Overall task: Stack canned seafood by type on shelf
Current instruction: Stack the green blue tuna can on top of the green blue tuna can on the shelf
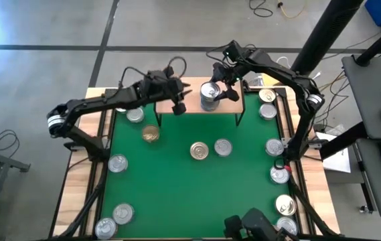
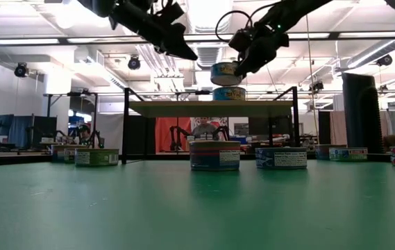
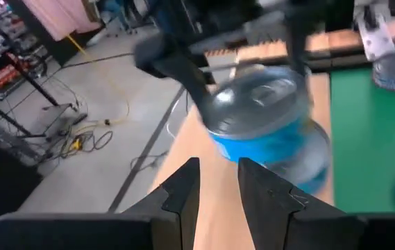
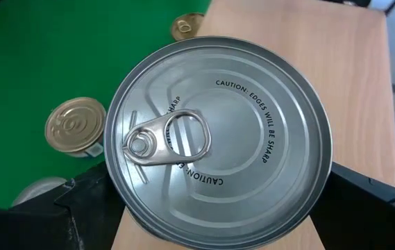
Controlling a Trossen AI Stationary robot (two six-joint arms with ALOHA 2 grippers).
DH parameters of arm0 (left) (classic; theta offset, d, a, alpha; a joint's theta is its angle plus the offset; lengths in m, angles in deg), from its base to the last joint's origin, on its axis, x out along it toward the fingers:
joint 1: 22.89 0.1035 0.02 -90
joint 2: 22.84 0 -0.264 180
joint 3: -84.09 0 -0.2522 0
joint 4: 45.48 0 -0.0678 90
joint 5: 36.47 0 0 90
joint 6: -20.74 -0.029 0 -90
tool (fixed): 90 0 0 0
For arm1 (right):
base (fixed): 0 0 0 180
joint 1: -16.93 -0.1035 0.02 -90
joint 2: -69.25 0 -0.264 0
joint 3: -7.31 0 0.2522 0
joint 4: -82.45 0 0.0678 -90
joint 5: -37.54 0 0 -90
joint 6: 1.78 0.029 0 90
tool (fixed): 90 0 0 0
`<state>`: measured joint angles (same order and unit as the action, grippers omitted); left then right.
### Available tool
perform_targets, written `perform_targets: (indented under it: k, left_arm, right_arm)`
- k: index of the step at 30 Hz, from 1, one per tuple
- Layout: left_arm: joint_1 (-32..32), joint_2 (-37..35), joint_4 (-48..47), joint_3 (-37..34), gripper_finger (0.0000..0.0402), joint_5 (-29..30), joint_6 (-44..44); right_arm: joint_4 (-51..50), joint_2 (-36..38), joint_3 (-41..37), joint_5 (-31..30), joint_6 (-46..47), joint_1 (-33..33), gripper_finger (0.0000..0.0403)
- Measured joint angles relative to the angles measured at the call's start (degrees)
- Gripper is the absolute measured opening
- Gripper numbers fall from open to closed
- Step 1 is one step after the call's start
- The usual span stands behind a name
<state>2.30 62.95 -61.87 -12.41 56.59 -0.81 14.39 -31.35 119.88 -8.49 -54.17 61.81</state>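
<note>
The shelf (image 1: 177,108) stands at the table's far edge, a light-wood board on black legs (image 2: 211,108). One tin (image 2: 229,94) stands on it. My right gripper (image 1: 214,88) is shut on a second silver-topped, blue-sided tin (image 2: 225,73) directly over that tin. I cannot tell whether the two tins touch. My left gripper (image 1: 177,104) hovers over the shelf's left part, empty, its fingers (image 3: 183,187) almost together; it is also in the low view (image 2: 183,48). Other tins lie about the green mat. My right gripper pinches the tin's round side wall (image 4: 117,208) between its two fingers (image 4: 79,208), one on each opposite side. The fingers come from above, slanting in from the table's right. The tin is top up with its pull tab (image 4: 162,139) showing, slightly tilted, lifted over the lower tin.
Loose tins stand on the mat: a gold one (image 1: 150,134) and a silver one (image 1: 134,115) near the shelf's left leg, two in the middle (image 1: 199,150) (image 1: 223,147), several along the right edge (image 1: 274,146) and at the near left (image 1: 122,213).
</note>
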Motion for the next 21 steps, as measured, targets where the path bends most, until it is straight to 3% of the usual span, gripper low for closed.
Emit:
perform_targets:
  k: [7, 15, 21]
  left_arm:
    - [5.66, 5.45, 0.29, 5.27, 0.0086, -22.27, 1.43]
    - [6.59, 16.91, -0.55, 14.63, 0.0086, -29.61, -4.71]
    - [6.7, 20.75, -6.58, 21.97, 0.0086, -32.31, -6.81]
  right_arm:
    - [-1.49, 0.02, -0.26, -0.37, -3.81, -0.36, 0.0359]
    - [-3.06, 0.09, -0.68, -0.5, -7.09, -0.36, 0.0359]
    - [-2.74, -0.24, -0.74, -0.59, -7.94, -0.47, 0.0359]
